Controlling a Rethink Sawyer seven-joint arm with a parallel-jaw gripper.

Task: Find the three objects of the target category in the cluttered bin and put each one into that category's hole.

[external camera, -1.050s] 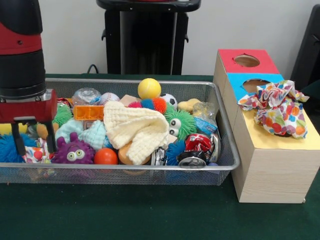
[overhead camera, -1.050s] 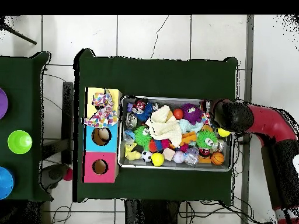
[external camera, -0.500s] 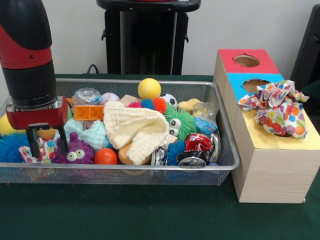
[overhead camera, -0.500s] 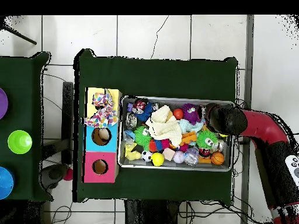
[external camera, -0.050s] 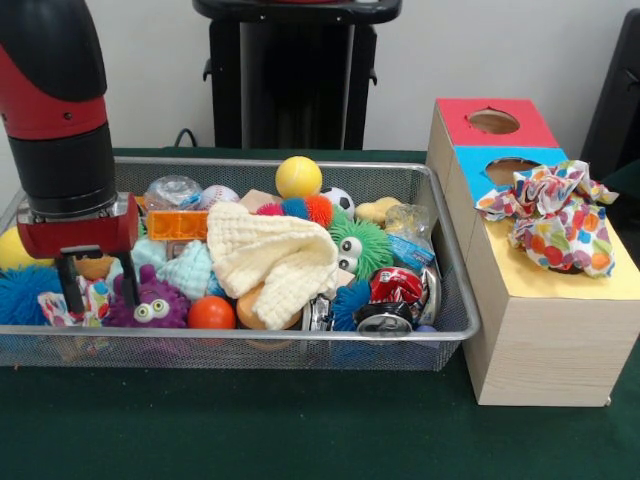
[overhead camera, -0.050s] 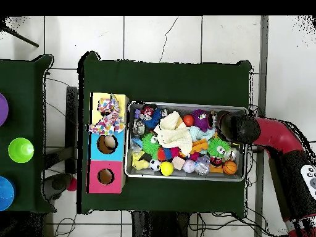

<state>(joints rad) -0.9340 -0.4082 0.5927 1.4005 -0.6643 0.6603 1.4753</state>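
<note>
My gripper (external camera, -0.050s: pixel 98 292) hangs open low in the left end of the wire bin (external camera, -0.050s: pixel 455 300). Its fingers straddle a small dotted cloth (external camera, -0.050s: pixel 88 300) lying beside a purple googly-eyed toy (external camera, -0.050s: pixel 148 305). A cream waffle cloth (external camera, -0.050s: pixel 275 255) is draped over the middle of the pile, with a pale blue cloth (external camera, -0.050s: pixel 185 268) to its left. A colourful dotted cloth (external camera, -0.050s: pixel 555 215) lies bunched on the yellow section of the wooden box (external camera, -0.050s: pixel 540 340). In the overhead view the arm (overhead camera, -0.050s: pixel 237 126) covers the gripper at the bin's right end (overhead camera, -0.050s: pixel 245 145).
The bin also holds a yellow ball (external camera, -0.050s: pixel 298 177), an orange ball (external camera, -0.050s: pixel 211 313), a green fuzzy toy (external camera, -0.050s: pixel 360 245), crushed cans (external camera, -0.050s: pixel 395 300) and a blue spiky ball (external camera, -0.050s: pixel 18 295). The box's red hole (external camera, -0.050s: pixel 493 121) and blue hole (external camera, -0.050s: pixel 510 168) are uncovered.
The gripper has shifted right and dropped lower into the bin, coming over the small dotted cloth. In the last half second it barely moved. The objects lie as before.
</note>
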